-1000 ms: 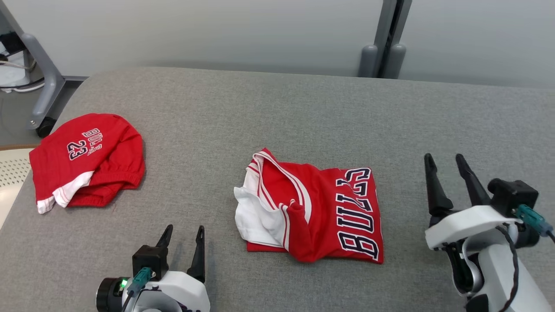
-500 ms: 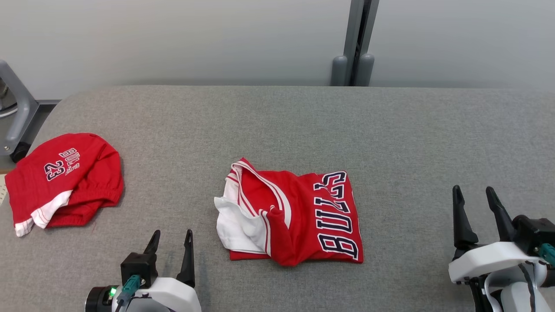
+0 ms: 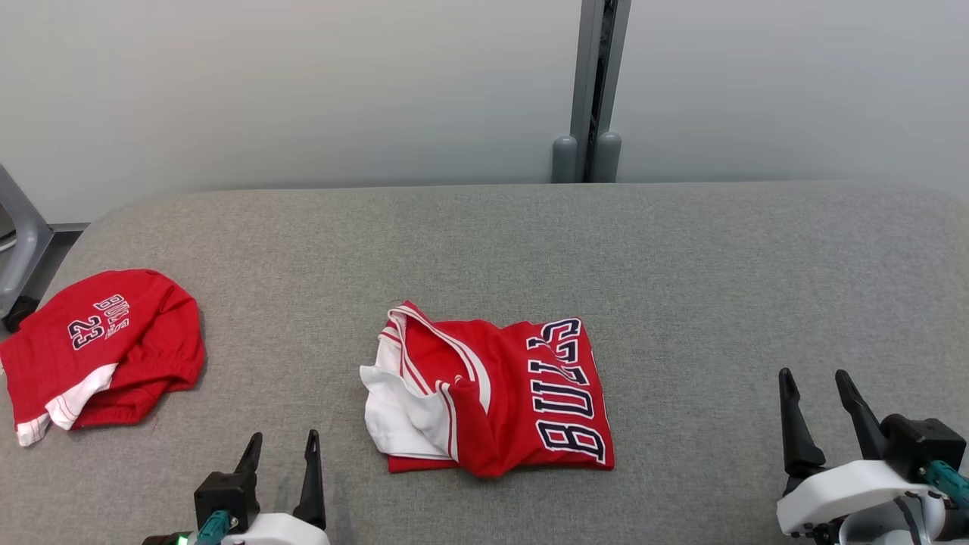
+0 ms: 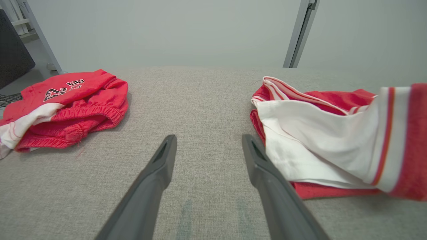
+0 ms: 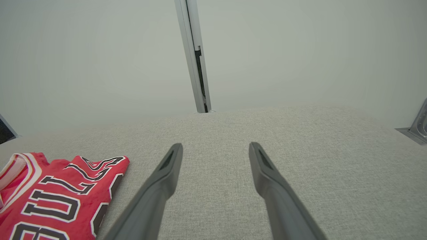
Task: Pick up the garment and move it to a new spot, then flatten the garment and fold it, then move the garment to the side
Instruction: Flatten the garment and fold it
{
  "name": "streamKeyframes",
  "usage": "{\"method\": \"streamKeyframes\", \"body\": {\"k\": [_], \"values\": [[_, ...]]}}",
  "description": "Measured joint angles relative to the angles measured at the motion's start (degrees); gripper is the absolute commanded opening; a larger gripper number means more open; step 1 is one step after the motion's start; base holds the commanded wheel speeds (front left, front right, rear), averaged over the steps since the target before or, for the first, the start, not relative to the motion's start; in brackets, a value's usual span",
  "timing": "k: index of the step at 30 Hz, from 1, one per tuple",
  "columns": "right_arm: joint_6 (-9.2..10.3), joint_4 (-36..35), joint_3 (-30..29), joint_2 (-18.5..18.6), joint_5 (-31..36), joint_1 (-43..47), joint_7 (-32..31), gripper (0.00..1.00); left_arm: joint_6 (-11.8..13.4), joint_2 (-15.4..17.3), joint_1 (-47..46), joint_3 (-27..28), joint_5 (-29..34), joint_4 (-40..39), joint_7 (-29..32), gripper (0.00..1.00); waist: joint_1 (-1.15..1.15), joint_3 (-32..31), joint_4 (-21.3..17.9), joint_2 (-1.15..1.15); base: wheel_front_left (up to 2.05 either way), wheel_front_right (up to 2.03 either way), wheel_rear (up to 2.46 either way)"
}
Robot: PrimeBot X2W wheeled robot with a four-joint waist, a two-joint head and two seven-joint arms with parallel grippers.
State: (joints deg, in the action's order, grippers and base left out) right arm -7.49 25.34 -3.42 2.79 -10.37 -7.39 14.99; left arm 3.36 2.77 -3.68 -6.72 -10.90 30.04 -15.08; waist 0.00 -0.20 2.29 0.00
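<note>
A red "BULLS" jersey [image 3: 515, 393] lies folded in the middle of the grey padded table [image 3: 484, 242], its white inner side turned out at the left. Red "BULLS 23" shorts [image 3: 98, 348] lie bunched at the table's left edge. My left gripper [image 3: 284, 437] is open and empty near the front edge, between the two garments. In the left wrist view the left gripper [image 4: 209, 138] has the jersey [image 4: 317, 140] close on its right and the shorts [image 4: 73, 100] to its left. My right gripper [image 3: 812, 375] is open and empty, well right of the jersey. In the right wrist view the right gripper [image 5: 216, 145] faces bare cloth with the jersey [image 5: 60, 196] at the lower left.
A grey wall with an upright metal post [image 3: 587, 91] runs behind the table. A grey frame leg with a caster [image 3: 17, 265] stands off the table's left end. Bare table surface stretches behind and to the right of the jersey.
The head camera has tilted up, so the whole picture slid down and left. Against the jersey, my right gripper has drawn back toward the near edge. Both grippers stayed open and neither garment moved.
</note>
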Motion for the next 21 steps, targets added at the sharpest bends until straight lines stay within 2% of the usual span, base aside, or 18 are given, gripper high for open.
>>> {"method": "streamKeyframes", "body": {"k": [6, 10, 12, 17, 21], "values": [[0.00, -0.05, 0.36, 0.01, -0.18, 0.08, 0.00, 1.00, -0.01, 0.00, -0.01, -0.18, -0.02, -0.42, 0.00, 1.00, 0.00, 0.50, 0.53, 0.00, 0.00, 0.00, 0.00], [0.00, -0.34, 3.27, 0.07, -0.25, -0.01, 0.00, 1.00, -0.03, 0.00, -0.01, -0.47, -0.10, -0.43, 0.00, 1.00, 0.00, 0.98, 1.03, 0.00, 0.00, 0.00, 0.00], [0.00, -0.86, 7.02, 0.04, -1.01, -0.39, 0.01, 1.00, -0.13, 0.00, -0.03, -0.68, -0.16, -0.43, 0.00, 1.00, 0.00, 1.38, 1.48, 0.00, 0.00, 0.00, 0.00], [-0.01, -2.19, 20.71, -0.20, -6.54, -2.79, 0.01, 1.00, -0.29, -0.01, -0.51, -1.40, -0.66, -0.29, -0.01, 1.00, 0.00, 2.48, 3.36, 0.00, 0.00, 0.00, 0.00], [-0.01, -1.56, 28.43, -0.11, -9.59, -5.23, 0.00, 1.00, -0.31, -0.01, -0.76, -2.05, -0.78, 0.05, 0.00, 1.00, 0.00, 3.30, 5.43, 0.00, 0.00, 0.00, 0.00]]}}
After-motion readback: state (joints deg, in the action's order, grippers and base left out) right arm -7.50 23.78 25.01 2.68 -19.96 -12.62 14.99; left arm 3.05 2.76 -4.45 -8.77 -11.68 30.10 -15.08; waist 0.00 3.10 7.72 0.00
